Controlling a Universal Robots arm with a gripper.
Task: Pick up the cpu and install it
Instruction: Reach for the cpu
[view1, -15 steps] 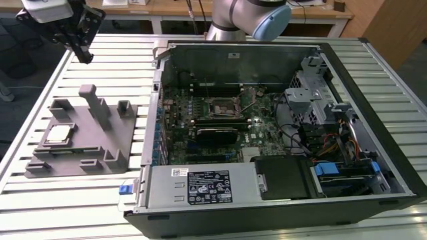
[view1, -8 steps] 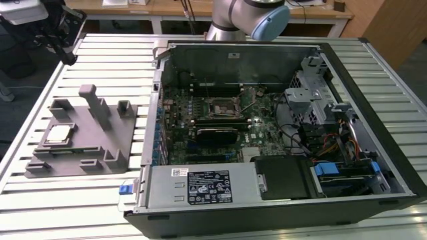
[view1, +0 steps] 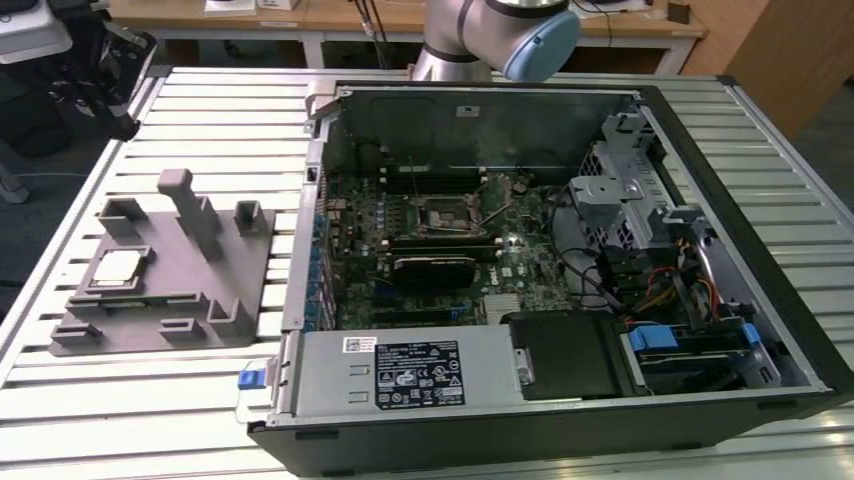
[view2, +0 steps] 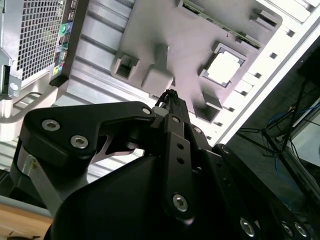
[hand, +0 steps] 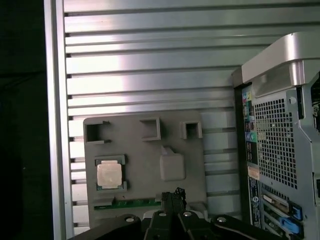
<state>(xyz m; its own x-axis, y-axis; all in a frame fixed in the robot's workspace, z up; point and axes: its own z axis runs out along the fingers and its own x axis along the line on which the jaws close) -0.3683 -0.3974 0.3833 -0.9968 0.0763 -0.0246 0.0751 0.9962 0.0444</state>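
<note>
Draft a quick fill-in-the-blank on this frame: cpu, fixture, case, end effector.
1. The cpu rests on the ___ fixture block.
2. In the exterior view, the fixture block stands to the ___ of the open computer case.
3. In the first wrist view, the end effector hangs over the fixture block and is ___ touching the cpu.

Missing words: grey; left; not

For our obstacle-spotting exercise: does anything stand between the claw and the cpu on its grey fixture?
Nothing visible does: the cpu lies uncovered on the grey fixture, and the claw hangs above that fixture.
</note>
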